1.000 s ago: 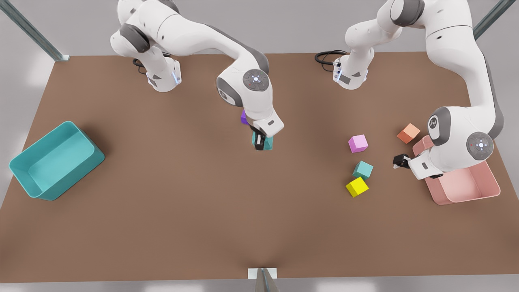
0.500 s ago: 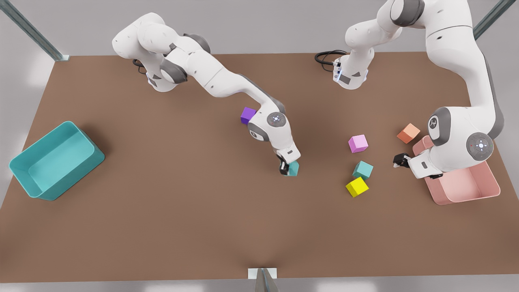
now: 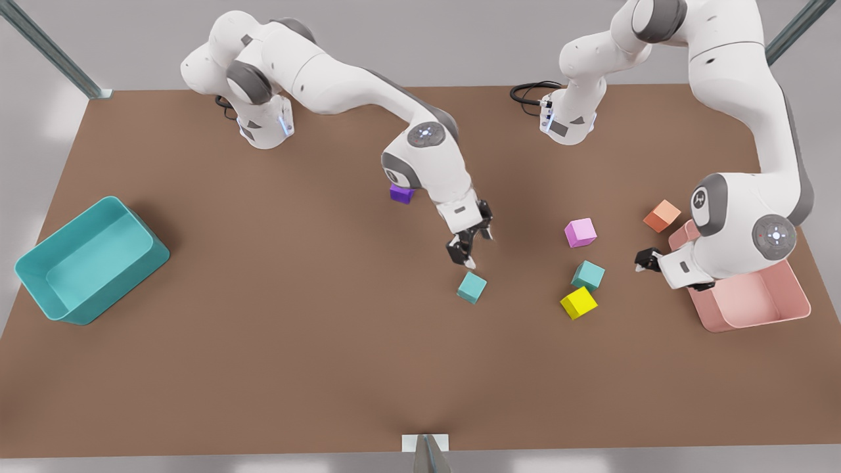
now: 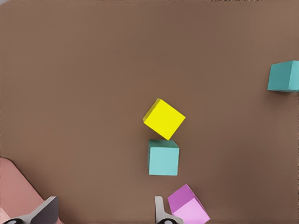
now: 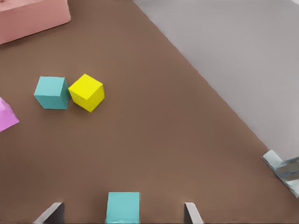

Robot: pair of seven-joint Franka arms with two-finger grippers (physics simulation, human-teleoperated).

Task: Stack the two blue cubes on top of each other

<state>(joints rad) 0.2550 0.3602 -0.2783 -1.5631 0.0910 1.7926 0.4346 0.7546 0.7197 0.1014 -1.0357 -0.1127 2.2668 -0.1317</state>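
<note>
Blue cube (image 3: 472,288) released onto table, right fingers (image 3: 468,248) now spread, left fingers (image 4: 46,212) spread.

both claws open: right claw (image 3: 471,253) mid-table, left claw (image 3: 640,261) raised

Cubes (image 3: 472,288) (image 3: 587,275) apart on table (image 3: 263,341).

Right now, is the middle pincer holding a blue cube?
No, the right pincer is open above the blue cube, which sits on the table.
</note>
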